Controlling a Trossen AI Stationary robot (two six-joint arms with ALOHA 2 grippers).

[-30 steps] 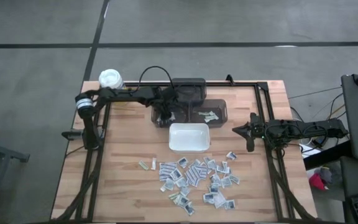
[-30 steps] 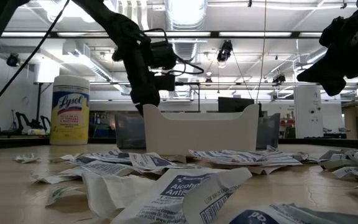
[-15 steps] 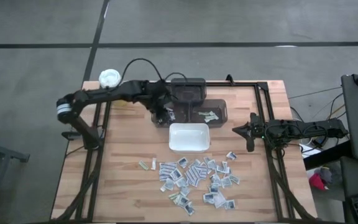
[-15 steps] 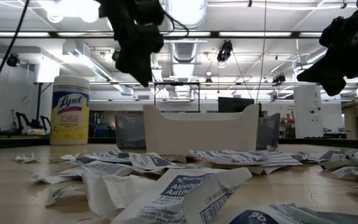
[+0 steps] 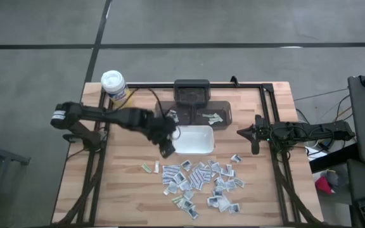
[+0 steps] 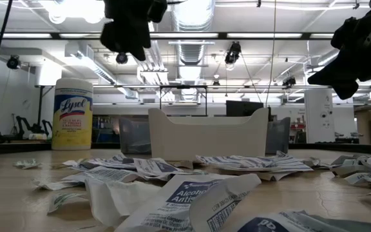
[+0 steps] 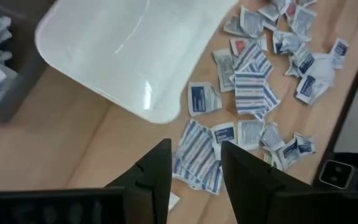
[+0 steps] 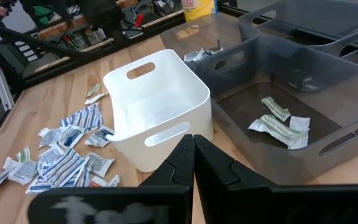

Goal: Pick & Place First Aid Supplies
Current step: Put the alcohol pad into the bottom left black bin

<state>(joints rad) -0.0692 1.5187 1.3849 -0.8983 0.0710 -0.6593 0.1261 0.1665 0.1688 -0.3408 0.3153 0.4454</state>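
Two greenish packets (image 8: pixel 277 121) in one grey bin (image 8: pixel 328 93)

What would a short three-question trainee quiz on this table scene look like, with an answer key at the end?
1. True or false: the white tray has packets in it.
2. Which gripper is open: A) left gripper B) right gripper?
3. Fill in: the packets lie loose on the ____.

Key:
1. False; the tray looks empty in both wrist views.
2. A. The left gripper hangs open and empty by the tray's left edge, above the table; the right gripper waits shut near the table's right edge.
3. Wooden table, in front of the tray.
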